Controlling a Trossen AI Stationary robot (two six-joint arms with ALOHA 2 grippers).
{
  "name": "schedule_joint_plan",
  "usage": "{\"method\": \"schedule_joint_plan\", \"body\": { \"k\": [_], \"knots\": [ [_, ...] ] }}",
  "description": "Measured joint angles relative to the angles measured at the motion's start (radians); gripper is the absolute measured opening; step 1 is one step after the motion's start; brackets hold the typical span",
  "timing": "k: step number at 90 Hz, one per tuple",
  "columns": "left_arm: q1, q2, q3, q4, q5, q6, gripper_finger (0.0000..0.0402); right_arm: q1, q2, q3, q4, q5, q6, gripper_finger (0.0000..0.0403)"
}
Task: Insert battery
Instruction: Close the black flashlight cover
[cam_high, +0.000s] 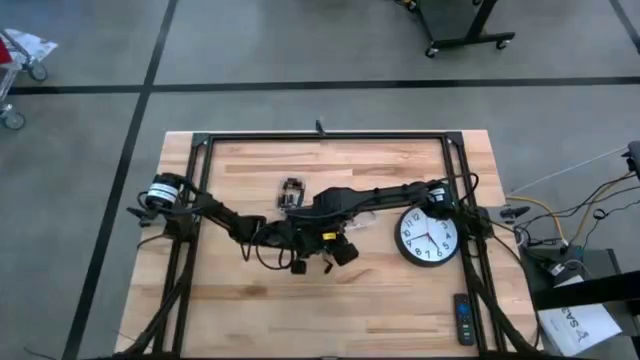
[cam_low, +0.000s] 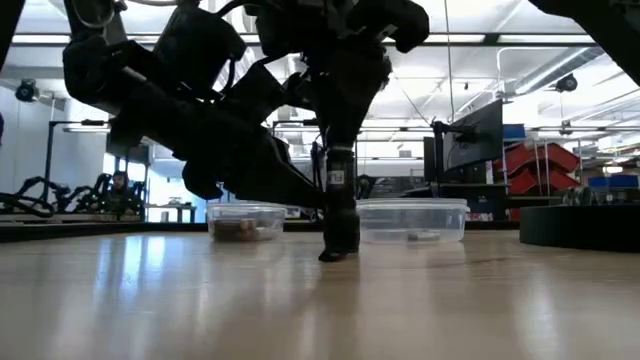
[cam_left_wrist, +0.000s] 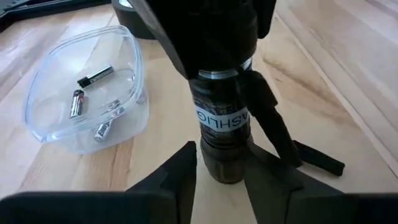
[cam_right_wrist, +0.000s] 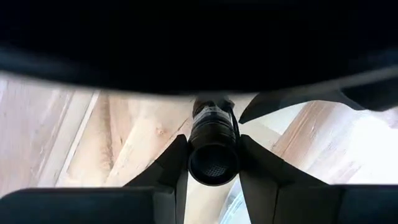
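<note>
Left pincer (cam_left_wrist: 219, 154): closed on the flashlight (cam_left_wrist: 222, 118); its two fingers press the lower end from both sides.
Right pincer (cam_right_wrist: 213, 144): comes from above and closes around the upper end of the same flashlight, judging by the fingers tight against it.
Flashlight: between the fingers of both pincers, standing with its lower end on the wooden table (cam_left_wrist: 348, 74).
Long axis of flashlight: upright, leaning only a little in the low view; the round end faces up into the right wrist camera.
Batteries (cam_left_wrist: 76, 103): not in any pincer. They lie in a clear tub (cam_left_wrist: 43, 93), beside the left pincer and near it, apart from the flashlight.
Direction of batteries: flat on the tub floor, each pointing a different way; I cannot tell which end is plus.
Handling, my judgement: a battery is small, light, stiff and smooth, so it rolls and slips easily.
Where to take hold: across the middle of the barrel, fingers over the round sides, so that one end stays free to enter the flashlight.
</note>
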Motion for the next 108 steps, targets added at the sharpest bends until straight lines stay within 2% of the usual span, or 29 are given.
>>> {"method": "schedule_joint_plan", "body": {
  "k": [108],
  "knots": [
    [-0.02,-0.001,-0.027,-0.033,0.0,0.01,0.01,-0.001,0.003,-0.025,0.007,0.01,0.0,0.0086]
  ]
}}
